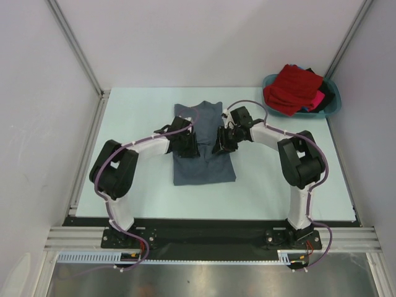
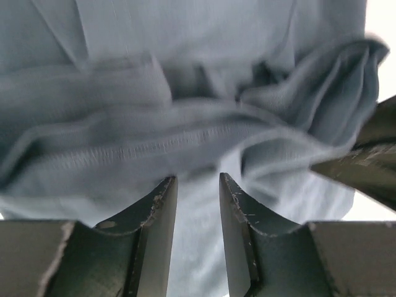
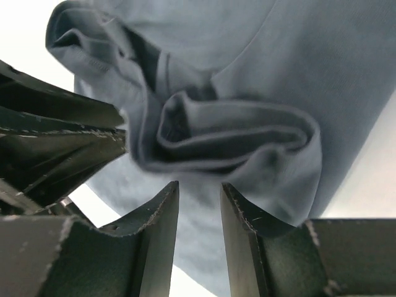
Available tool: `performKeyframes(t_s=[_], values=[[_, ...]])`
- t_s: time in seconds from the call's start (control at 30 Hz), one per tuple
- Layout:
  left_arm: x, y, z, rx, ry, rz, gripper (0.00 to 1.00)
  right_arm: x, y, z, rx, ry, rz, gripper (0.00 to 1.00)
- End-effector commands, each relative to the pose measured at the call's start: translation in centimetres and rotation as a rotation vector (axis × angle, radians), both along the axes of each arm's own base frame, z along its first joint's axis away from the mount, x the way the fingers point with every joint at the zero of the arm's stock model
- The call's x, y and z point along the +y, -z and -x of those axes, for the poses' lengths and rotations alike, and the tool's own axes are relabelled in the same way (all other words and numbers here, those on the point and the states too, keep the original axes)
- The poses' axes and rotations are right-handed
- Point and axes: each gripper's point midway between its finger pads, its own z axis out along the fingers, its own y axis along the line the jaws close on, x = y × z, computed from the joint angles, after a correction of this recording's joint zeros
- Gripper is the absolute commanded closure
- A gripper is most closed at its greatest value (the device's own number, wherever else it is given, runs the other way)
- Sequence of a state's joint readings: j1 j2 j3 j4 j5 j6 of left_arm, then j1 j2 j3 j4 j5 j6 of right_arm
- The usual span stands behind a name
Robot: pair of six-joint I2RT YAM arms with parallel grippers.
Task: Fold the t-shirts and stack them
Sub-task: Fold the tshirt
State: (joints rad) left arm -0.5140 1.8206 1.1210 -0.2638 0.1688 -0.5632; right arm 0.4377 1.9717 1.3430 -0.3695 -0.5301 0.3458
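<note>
Left gripper [image 2: 198, 180]: jaws narrowly apart, nothing seen between them. Bunched fold of slate-grey cloth t-shirt [image 1: 204, 168] at tips, 12 o'clock. Right gripper [image 3: 199, 185]: same, rolled fold at 12. Shirt lies mid-table under both. Teal plastic basin [image 1: 336, 105], 2 o'clock: heaped red t-shirts [image 1: 296, 86], pink cloth [image 1: 318, 99], dark cloth [image 1: 329, 90].

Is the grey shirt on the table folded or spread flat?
Partly folded. The grey shirt lies as a narrow strip, no sleeves sticking out; both wrist views show bunched, doubled layers.
</note>
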Motion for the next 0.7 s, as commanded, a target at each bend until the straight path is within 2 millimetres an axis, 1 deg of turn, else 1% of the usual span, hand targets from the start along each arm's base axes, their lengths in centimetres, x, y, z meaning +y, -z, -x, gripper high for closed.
performKeyframes(t_s=[0.0, 0.03, 0.13, 0.17, 0.2, 0.23, 0.27, 0.4, 0.47, 0.5, 0.57, 0.63, 0.67], values=[[0.9, -0.5, -3.1, -0.076, -0.015, -0.099, 0.62, 0.4, -0.2, -2.3, -0.049, 0.005, -0.008, 0.62], [1.0, -0.9, -3.7, -0.084, -0.025, -0.113, 0.62, 0.1, 0.1, -2.9, -0.056, 0.021, 0.009, 0.62], [2.4, -0.6, -5.1, -0.102, -0.061, -0.181, 0.61, -0.8, 1.0, -4.6, -0.067, 0.051, 0.041, 0.62], [2.7, -0.6, -5.3, -0.104, -0.067, -0.192, 0.61, -1.3, 1.3, -5.3, -0.067, 0.068, 0.047, 0.63], [3.3, -0.2, -5.6, -0.098, -0.081, -0.210, 0.61, -1.8, 1.7, -5.7, -0.066, 0.081, 0.057, 0.63], [3.6, -0.2, -5.8, -0.096, -0.089, -0.215, 0.61, -2.1, 1.9, -6.1, -0.063, 0.096, 0.066, 0.63], [3.9, -0.1, -5.8, -0.093, -0.093, -0.220, 0.61, -2.7, 2.2, -6.6, -0.062, 0.108, 0.072, 0.63], [5.9, 0.8, -5.8, -0.078, -0.123, -0.270, 0.61, -4.6, 3.3, -7.9, -0.064, 0.167, 0.119, 0.63], [6.8, 1.1, -5.7, -0.076, -0.134, -0.297, 0.61, -5.4, 3.6, -8.2, -0.058, 0.184, 0.133, 0.64], [7.1, 1.3, -5.5, -0.070, -0.134, -0.309, 0.61, -6.3, 4.0, -8.6, -0.062, 0.211, 0.160, 0.64], [8.3, 1.3, -5.7, -0.080, -0.149, -0.353, 0.60, -7.2, 4.4, -8.8, -0.063, 0.228, 0.190, 0.64], [8.8, 1.2, -5.8, -0.092, -0.154, -0.372, 0.60, -8.3, 4.6, -9.0, -0.056, 0.256, 0.208, 0.64], [9.1, 0.7, -6.0, -0.112, -0.157, -0.381, 0.59, -8.5, 4.5, -9.0, -0.059, 0.264, 0.217, 0.64]])
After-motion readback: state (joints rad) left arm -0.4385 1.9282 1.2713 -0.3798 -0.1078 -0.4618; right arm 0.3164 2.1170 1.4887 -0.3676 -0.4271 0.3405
